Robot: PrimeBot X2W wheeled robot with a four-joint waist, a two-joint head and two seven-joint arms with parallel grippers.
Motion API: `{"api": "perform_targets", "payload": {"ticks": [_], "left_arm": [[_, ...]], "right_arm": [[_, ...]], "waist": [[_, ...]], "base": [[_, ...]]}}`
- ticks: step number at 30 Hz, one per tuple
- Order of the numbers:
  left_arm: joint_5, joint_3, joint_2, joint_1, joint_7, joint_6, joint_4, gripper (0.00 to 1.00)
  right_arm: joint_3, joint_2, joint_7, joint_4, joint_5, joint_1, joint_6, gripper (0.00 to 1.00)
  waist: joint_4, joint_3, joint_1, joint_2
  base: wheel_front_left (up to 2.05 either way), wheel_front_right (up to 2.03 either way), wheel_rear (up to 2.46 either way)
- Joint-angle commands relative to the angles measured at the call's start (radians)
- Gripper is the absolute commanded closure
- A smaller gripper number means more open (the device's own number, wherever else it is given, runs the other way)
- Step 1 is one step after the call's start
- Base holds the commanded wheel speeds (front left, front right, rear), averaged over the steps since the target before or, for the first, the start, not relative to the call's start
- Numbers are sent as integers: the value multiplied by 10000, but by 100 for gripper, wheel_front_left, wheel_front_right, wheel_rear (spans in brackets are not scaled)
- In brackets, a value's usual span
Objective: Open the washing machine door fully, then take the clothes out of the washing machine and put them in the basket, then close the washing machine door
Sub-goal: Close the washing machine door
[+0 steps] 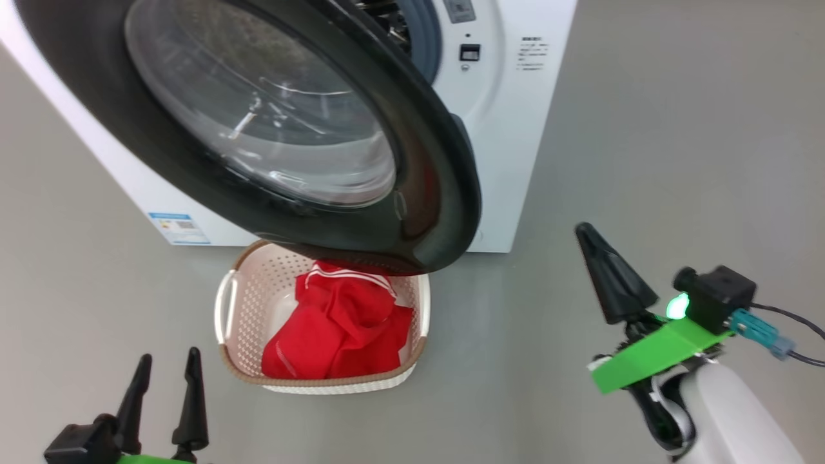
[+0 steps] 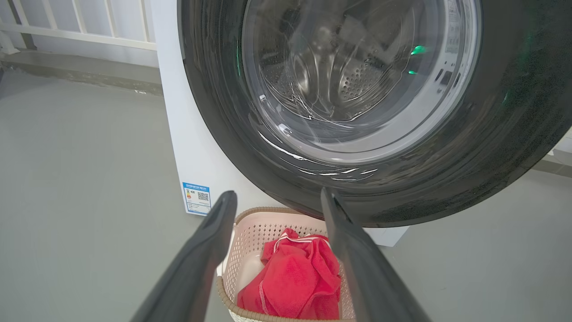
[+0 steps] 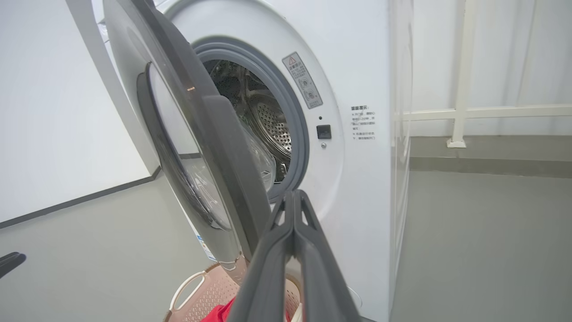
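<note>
Right claw [image 1: 585,231], fingers together, hovers near the washing machine door [image 1: 438,167].

The washing machine door [image 1: 271,129] stands half open, overhanging the far end of the basket [image 1: 245,309] (the near end lies uncovered from above). Between the door's free edge and the front of the washing machine [image 1: 509,148], a gap leaves the drum [image 3: 268,125] open from the right. The floor [image 1: 677,129] around the basket is bare.

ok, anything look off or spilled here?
Nothing spilled or damaged. The red clothes lie inside the basket. Only oddity: the door stands ajar, its lower rim overhanging the basket's far end.
</note>
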Motion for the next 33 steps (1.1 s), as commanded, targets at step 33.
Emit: {"api": "perform_targets", "payload": {"ticks": [33], "left_arm": [[-194, -860, -213, -1719, -124, -31, -464, 0]], "right_arm": [[1294, 156, -119, 1255, 558, -3190, 16, 100]], "waist": [[1866, 1830, 0, 0]], "base": [[0, 0, 0]]}}
